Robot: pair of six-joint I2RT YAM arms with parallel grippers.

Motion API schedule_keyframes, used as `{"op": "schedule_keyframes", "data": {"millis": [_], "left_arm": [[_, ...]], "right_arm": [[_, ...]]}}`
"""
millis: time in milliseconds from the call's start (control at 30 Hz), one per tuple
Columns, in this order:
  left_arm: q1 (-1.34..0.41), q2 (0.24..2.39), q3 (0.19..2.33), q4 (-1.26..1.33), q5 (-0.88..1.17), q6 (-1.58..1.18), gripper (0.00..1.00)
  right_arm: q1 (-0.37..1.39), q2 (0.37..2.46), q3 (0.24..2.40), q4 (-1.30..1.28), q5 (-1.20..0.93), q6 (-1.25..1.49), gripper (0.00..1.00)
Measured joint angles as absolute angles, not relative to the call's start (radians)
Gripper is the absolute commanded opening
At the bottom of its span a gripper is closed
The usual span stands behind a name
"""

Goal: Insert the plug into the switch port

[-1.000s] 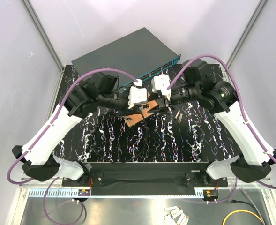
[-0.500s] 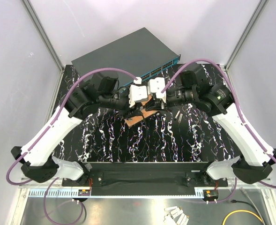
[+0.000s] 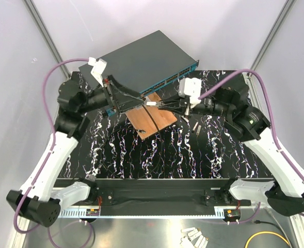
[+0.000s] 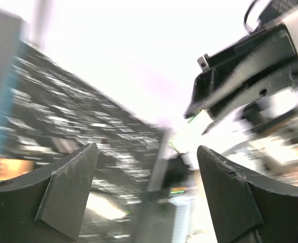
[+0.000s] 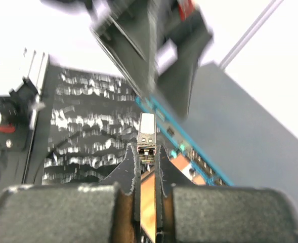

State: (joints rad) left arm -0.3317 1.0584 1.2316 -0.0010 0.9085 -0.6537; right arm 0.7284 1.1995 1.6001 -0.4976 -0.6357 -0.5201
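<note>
The switch (image 3: 141, 57) is a flat dark grey box at the back, its teal port edge (image 3: 175, 77) facing me. In the right wrist view the switch (image 5: 255, 116) fills the right side. My right gripper (image 5: 146, 152) is shut on the plug (image 5: 146, 132), a small silver module sticking out past the fingertips, short of the teal ports (image 5: 189, 149). From above, the right gripper (image 3: 158, 106) hovers over the copper board, near the switch front. My left gripper (image 3: 140, 98) stands open and empty just left of it; its view is blurred, the left gripper (image 4: 146, 172) wide apart.
A copper-brown board (image 3: 152, 120) lies on the marbled black mat (image 3: 141, 150) in front of the switch. Two small loose metal parts (image 3: 195, 126) lie right of the board. White walls and metal posts close in the back and sides.
My left gripper has opened and pulled back to the left, letting go. The right gripper has shut on the plug and now carries it alone near the switch front. The board is uncovered.
</note>
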Motion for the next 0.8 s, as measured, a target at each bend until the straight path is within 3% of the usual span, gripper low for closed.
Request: {"op": "schedule_keyframes", "data": {"millis": [267, 433, 800], "left_arm": [[-0.331, 1.095, 1.163, 0.298, 0.931, -1.103, 0.84], [-0.333, 1.064, 1.146, 0.38, 0.93, -1.205, 0.72], [-0.334, 1.037, 1.061, 0.463, 0.915, -1.336, 0.57]], "right_arm": [[0.729, 1.172, 1.505, -0.239, -0.692, -0.426, 0.0], [0.73, 1.209, 1.487, -0.15, -0.698, -0.399, 0.0], [0.731, 1.235, 1.453, -0.006, -0.702, -0.363, 0.0]]}}
